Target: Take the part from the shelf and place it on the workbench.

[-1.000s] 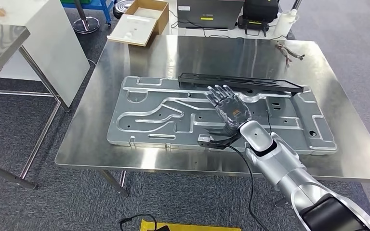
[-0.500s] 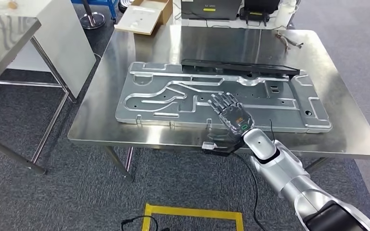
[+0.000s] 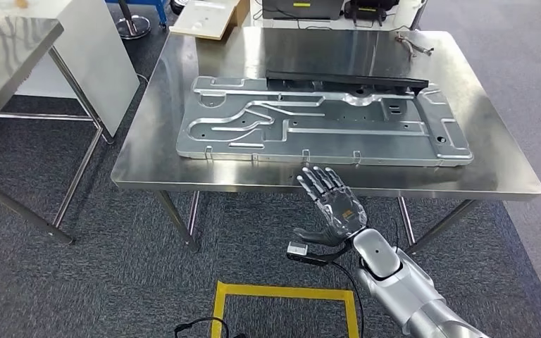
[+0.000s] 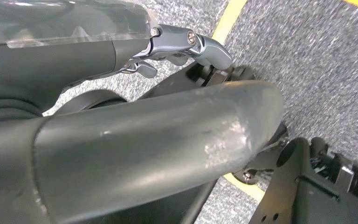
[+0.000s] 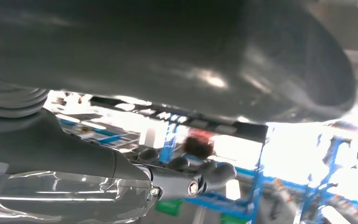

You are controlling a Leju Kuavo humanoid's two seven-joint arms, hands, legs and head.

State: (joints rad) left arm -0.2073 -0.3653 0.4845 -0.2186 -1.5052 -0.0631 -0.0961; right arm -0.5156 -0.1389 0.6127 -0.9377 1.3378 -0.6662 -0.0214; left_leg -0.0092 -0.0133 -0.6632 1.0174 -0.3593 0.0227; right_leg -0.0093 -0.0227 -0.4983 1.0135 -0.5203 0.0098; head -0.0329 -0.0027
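A long black part (image 3: 345, 79) lies along the far edge of a large silver stamped panel (image 3: 324, 123) on the steel workbench (image 3: 253, 179). My right hand (image 3: 334, 208) hovers in front of the workbench's near edge, just below it, palm down with fingers spread and nothing in it. It touches neither the panel nor the black part. In the right wrist view its fingers (image 5: 186, 165) reach out with nothing between them and the thumb (image 5: 214, 56). In the left wrist view my left hand (image 4: 168, 107) hangs over grey carpet, its thumb hiding most of its fingers.
A second steel table (image 3: 7, 42) and a white board (image 3: 91, 56) stand at the left. A cardboard box (image 3: 208, 14), a laptop (image 3: 303, 7) and a cable bundle (image 3: 412, 46) lie beyond the panel. Yellow floor tape (image 3: 282, 292) marks the carpet in front.
The whole picture has shifted: the camera has backed away from the workbench. My right hand has drawn back from above the panel to in front of the table's near edge, still holding nothing.
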